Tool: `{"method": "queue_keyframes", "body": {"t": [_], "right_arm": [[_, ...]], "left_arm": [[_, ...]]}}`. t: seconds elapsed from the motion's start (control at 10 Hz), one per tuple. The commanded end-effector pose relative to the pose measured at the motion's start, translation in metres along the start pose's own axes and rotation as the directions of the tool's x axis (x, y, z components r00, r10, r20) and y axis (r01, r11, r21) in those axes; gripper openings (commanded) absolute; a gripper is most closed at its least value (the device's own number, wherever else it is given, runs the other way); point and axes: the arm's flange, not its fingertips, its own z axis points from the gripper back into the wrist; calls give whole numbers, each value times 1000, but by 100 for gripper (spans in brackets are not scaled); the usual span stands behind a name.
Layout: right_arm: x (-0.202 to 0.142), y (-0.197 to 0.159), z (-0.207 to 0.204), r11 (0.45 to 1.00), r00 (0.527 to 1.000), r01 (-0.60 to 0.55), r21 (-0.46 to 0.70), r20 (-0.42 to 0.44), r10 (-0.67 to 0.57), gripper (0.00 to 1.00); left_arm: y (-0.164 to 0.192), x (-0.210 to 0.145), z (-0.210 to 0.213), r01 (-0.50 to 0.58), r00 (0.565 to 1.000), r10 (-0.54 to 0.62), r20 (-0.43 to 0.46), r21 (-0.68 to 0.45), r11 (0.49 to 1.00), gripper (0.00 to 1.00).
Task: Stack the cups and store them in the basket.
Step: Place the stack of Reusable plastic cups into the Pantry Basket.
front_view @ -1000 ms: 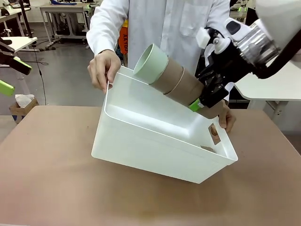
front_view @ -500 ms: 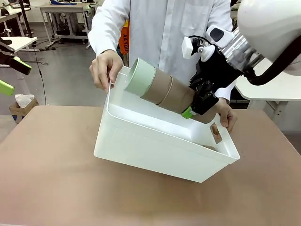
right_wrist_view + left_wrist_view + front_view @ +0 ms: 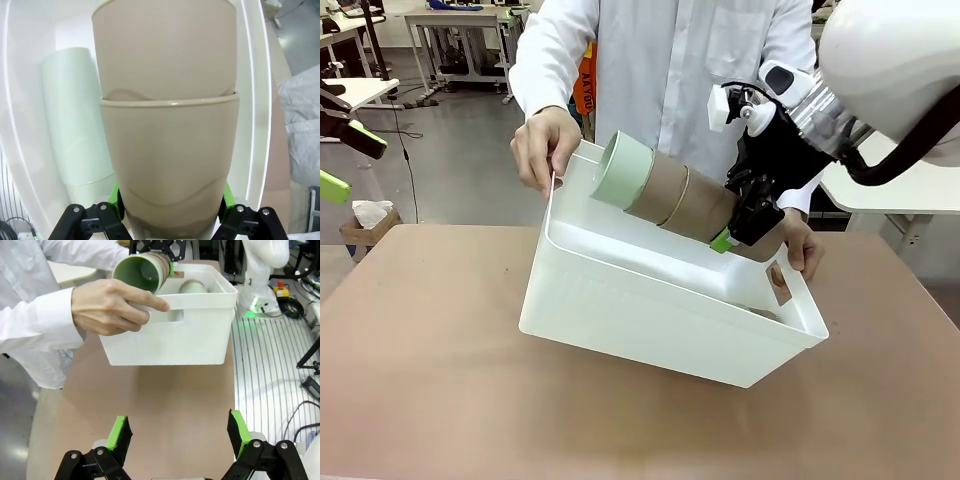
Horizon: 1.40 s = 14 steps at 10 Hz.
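Note:
A stack of cups (image 3: 670,192), tan with a mint green one (image 3: 623,170) at its far end, is held slanted over the white basket (image 3: 650,310). My right gripper (image 3: 745,225) is shut on the tan base of the stack (image 3: 170,145), a green pad on each side. In the right wrist view another mint green cup (image 3: 75,135) lies inside the basket (image 3: 250,100), beside the stack. A person's hands (image 3: 545,145) (image 3: 802,245) hold the basket tilted toward me. My left gripper (image 3: 179,430) stands open and empty, well back from the basket (image 3: 170,340), at the far left (image 3: 350,162).
The brown table (image 3: 430,380) has free room in front of and left of the basket. The person stands close behind it. In the left wrist view the right arm's white base (image 3: 260,270) and cables stand beyond the table edge.
The right gripper has carried the stack left and down, turning it flatter over the basket. In the last half second it barely moved. The left gripper has stayed put.

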Motion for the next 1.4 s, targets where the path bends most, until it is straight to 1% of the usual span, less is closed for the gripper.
{"method": "queue_keyframes", "body": {"t": [0.0,0.4,0.5,0.6,0.7,0.9,1.1,1.3], "right_arm": [[4,6,7,1000,1000,-10,6,2,10,85],[4,6,7,1000,1000,-10,6,2,10,85],[2,4,-1,1000,1000,-11,12,5,11,85],[8,-27,-22,1000,998,28,-1,-54,-28,85],[13,-42,-33,999,996,40,-2,-78,-40,85],[17,-57,-54,999,996,38,6,-81,-37,85],[20,-53,-66,1000,996,22,14,-81,-21,85],[21,-37,-66,999,998,10,54,-69,-6,85]], "left_arm": [[-1,3,1,-12,1000,12,12,-3,1000,100],[-1,3,1,-12,1000,12,12,-3,1000,100],[-1,3,1,-12,1000,12,12,-3,1000,100],[-1,3,1,-12,1000,12,12,-3,1000,100],[-1,3,1,-12,1000,12,12,-3,1000,100],[-1,3,1,-12,1000,12,12,-3,1000,100],[-1,3,1,-12,1000,12,12,-3,1000,100],[-1,3,1,-12,1000,12,12,-3,1000,100]]}}
